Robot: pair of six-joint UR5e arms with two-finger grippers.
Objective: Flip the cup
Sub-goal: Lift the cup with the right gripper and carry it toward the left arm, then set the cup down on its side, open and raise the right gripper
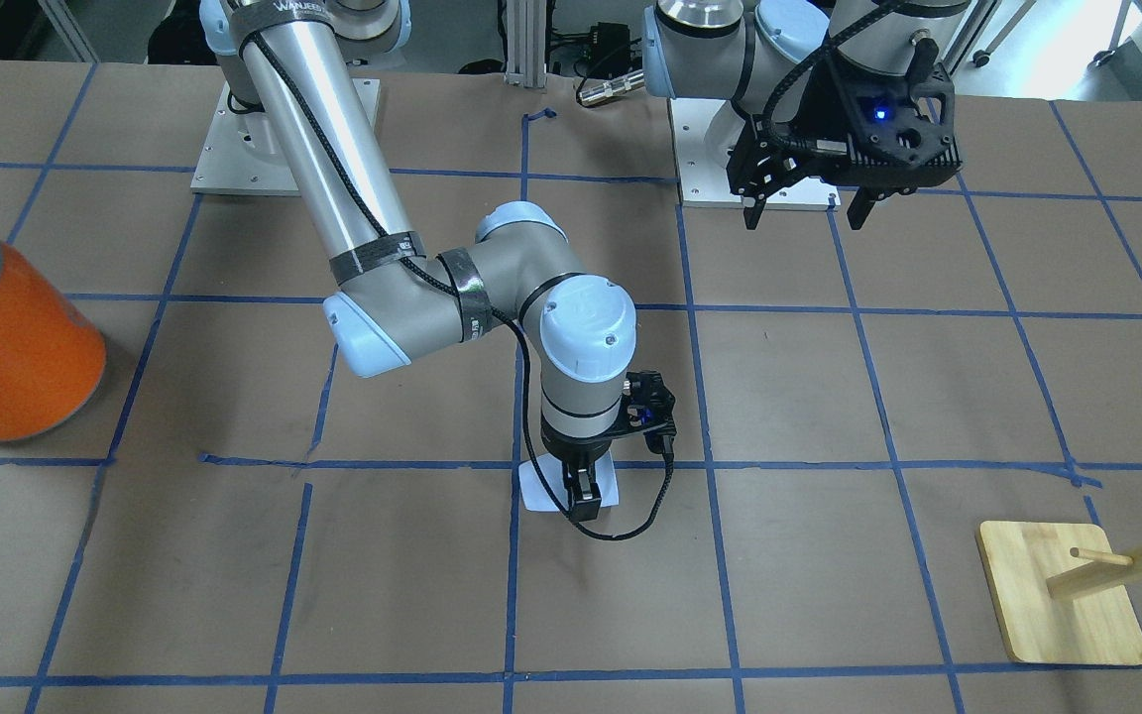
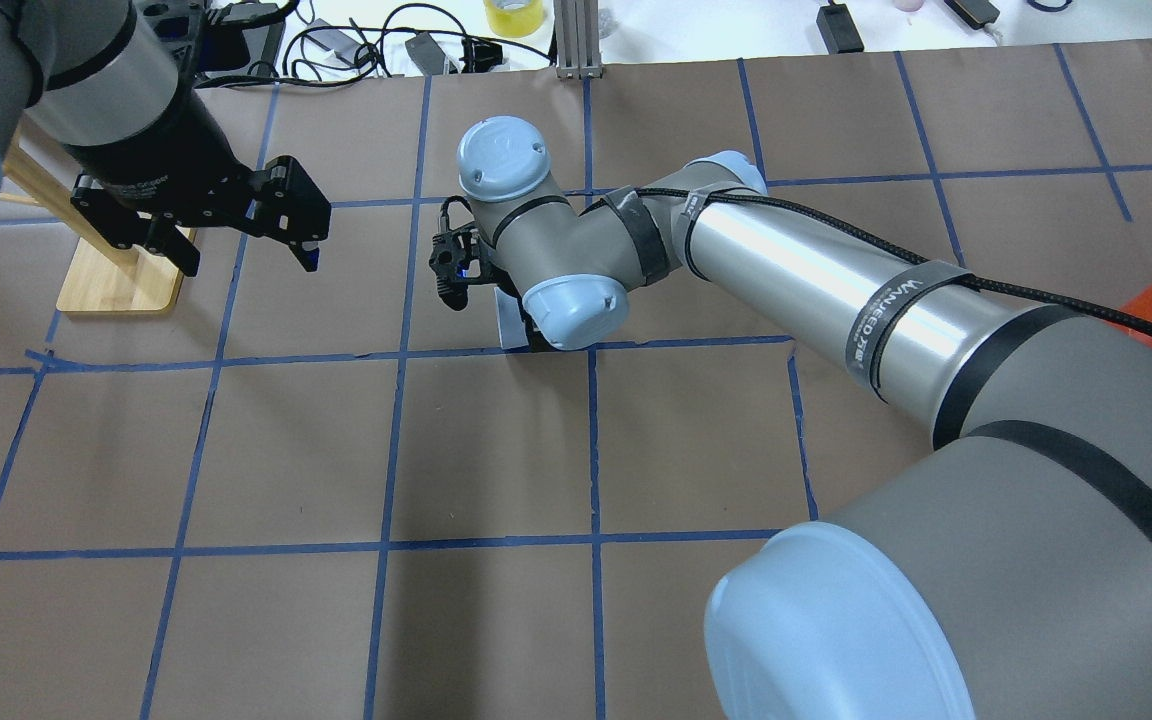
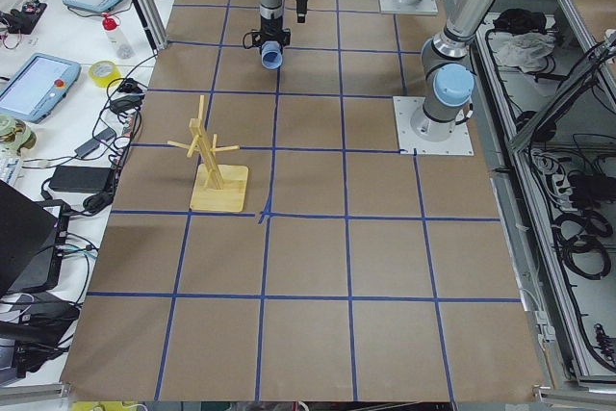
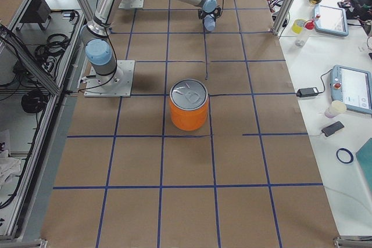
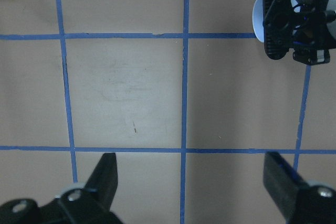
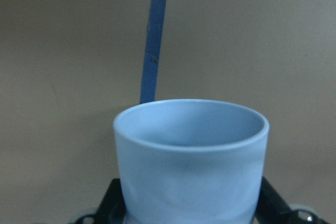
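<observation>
The pale blue cup [image 6: 189, 156] is between the opening fingers of my right gripper [image 6: 191, 205]. Its open mouth and darker inside show in the right wrist view. In the front view the right gripper [image 1: 583, 496] points down near the table's middle, and the cup [image 1: 536, 488] shows on both sides of it, close to the paper. I cannot tell whether it touches the paper. The cup also shows in the overhead view [image 2: 509, 320] and the left side view [image 3: 273, 57]. My left gripper [image 1: 807, 213] is open and empty, held high near its base [image 5: 191, 177].
A large orange can [image 1: 6, 347] with a silver top stands at the table's end on my right. A wooden peg stand [image 1: 1057, 595] on a square base sits at the far edge on my left. Blue tape lines grid the brown paper.
</observation>
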